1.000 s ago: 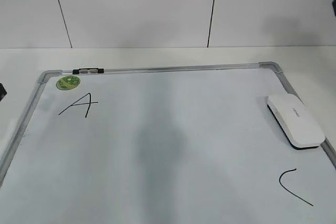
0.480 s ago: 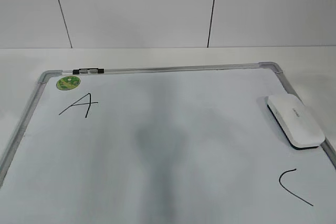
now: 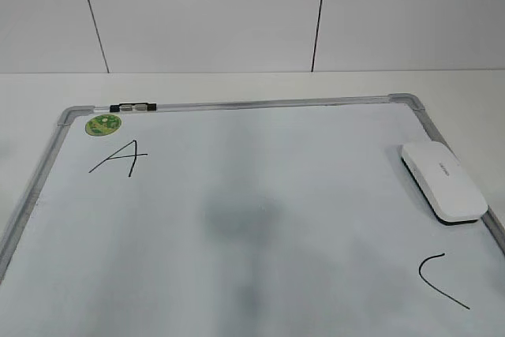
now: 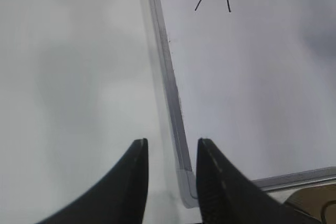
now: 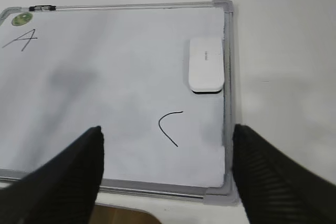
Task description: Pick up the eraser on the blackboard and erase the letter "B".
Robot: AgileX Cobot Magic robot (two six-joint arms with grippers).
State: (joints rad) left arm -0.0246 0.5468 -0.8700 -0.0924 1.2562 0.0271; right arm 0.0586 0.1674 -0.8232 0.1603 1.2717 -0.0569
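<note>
**Board shows no "B"; eraser lies by the right frame**

No letter "B" can be found in any view. The whiteboard (image 3: pixel 260 195) carries only a black "A" (image 3: pixel 121 157) near its far left corner and a "C"-like curve (image 3: pixel 442 280) near the right front. Only a faint grey shadow lies in the middle of the surface, which suggests the wiping is done, though that is a judgement from the marks alone. If so, little or nothing is left beyond parking the arms.

The eraser (image 3: pixel 443 181) rests flat on the board, white side up, at the right edge, touching or just beside the grey frame and well apart from the "A". Its long axis runs roughly along that right frame, from the far side toward the near side of the desk, tilted slightly in the exterior view. The curve lies in front of it.

Neither arm holds anything. The left gripper (image 4: pixel 170 148) hovers over the near left corner of the frame, jaws a little apart and empty. The right gripper (image 5: pixel 165 135) hangs high above the near edge, jaws spread wide, with the eraser and curve seen between them.
</note>
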